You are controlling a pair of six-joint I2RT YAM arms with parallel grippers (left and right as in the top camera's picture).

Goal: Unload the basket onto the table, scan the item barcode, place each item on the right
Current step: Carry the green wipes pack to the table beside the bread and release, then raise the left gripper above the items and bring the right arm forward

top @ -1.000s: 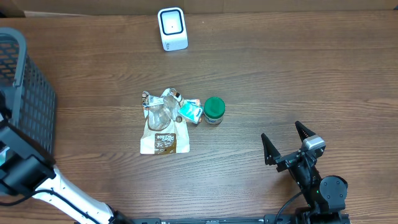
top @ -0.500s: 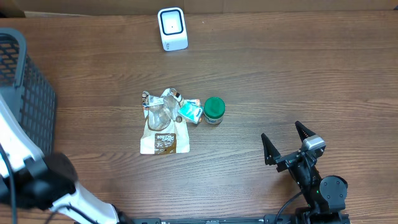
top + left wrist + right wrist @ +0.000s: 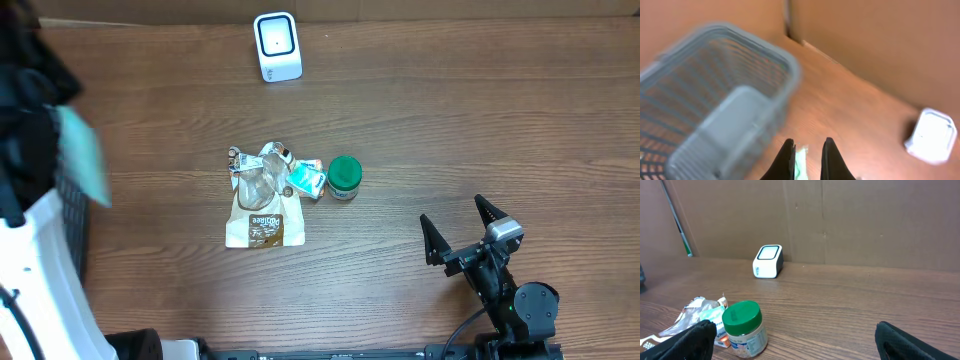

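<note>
"Standing at the near edge, what room did the arms have?"

"Plenty. The right gripper [image 3: 450,210] sat low by that edge, fingers spread wide and gripping nothing, with bare table [image 3: 500,110] all round it. Beyond it, mid-table, the green-lidded jar [image 3: 345,177] stood just beside a teal packet [image 3: 306,179], a crumpled clear wrapper [image 3: 260,182] and a brown bag [image 3: 264,227]."

"And the left?"

"The left gripper [image 3: 808,142] hung over the left edge, fingers clenched on a pale green packet [image 3: 800,162]. It was too blurred to show any barcode. Its white arm [image 3: 45,270] hid most of the grey basket [image 3: 740,95]. The white scanner [image 3: 277,46] stood farthest, well apart, by the cardboard wall [image 3: 865,220]."
</note>
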